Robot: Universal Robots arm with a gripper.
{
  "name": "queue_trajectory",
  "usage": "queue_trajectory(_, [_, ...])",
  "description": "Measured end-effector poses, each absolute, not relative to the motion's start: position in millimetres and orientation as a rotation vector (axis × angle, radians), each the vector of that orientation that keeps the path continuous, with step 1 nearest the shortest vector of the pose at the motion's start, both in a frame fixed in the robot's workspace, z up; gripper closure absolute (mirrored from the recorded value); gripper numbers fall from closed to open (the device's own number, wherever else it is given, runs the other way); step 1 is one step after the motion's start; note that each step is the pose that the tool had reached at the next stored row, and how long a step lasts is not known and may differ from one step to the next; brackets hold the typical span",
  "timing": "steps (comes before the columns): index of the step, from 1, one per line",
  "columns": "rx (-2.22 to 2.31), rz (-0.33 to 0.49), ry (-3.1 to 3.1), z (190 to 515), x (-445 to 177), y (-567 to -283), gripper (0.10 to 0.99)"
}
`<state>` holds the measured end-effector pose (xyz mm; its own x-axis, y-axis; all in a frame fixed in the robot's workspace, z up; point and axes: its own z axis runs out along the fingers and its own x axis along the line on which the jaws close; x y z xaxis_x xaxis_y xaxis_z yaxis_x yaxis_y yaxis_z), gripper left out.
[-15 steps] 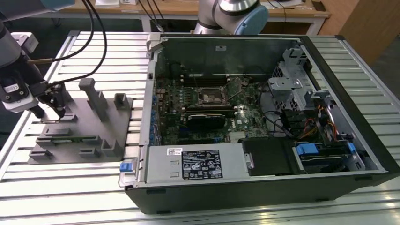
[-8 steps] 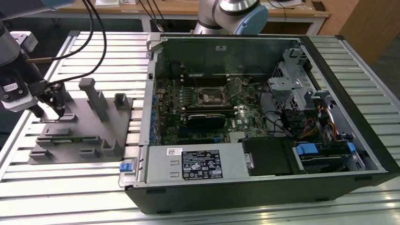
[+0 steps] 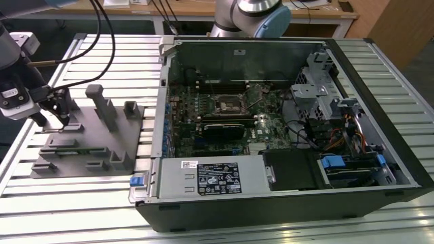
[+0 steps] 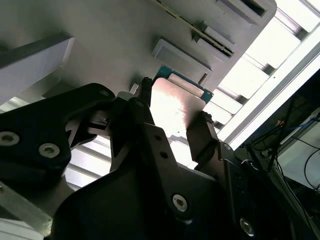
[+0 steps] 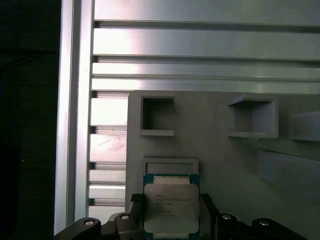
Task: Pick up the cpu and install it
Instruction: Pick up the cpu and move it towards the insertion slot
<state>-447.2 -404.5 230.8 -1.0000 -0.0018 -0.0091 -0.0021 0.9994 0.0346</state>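
The cpu (image 5: 171, 207), a thin square chip with a pale metal face and a green rim, sits between my gripper's two dark fingers (image 5: 136, 220). In the second wrist view the cpu (image 4: 176, 107) shows edge-on, with a finger (image 4: 145, 97) pressed on each side. My gripper (image 3: 54, 121) is shut on it just above the grey holder block (image 3: 101, 137) at the exterior view's left. A shallow square recess (image 5: 170, 164) in the block lies just beyond the chip. The motherboard's dark square socket (image 3: 227, 105) is inside the open computer case (image 3: 285, 203), well to the right.
The grey block carries upright posts (image 3: 101, 104) and a narrow green memory strip (image 3: 76, 150). Black cables (image 3: 101, 30) hang above the gripper. The case has tall metal walls, a power supply (image 3: 213, 178) and a drive cage (image 3: 318, 96). Everything rests on a slatted aluminium table (image 3: 68, 203).
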Motion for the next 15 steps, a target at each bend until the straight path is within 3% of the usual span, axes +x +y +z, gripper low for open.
queue_trajectory(15, [-0.003,0.054,3.132,237.7,-447.2,-404.4,0.553])
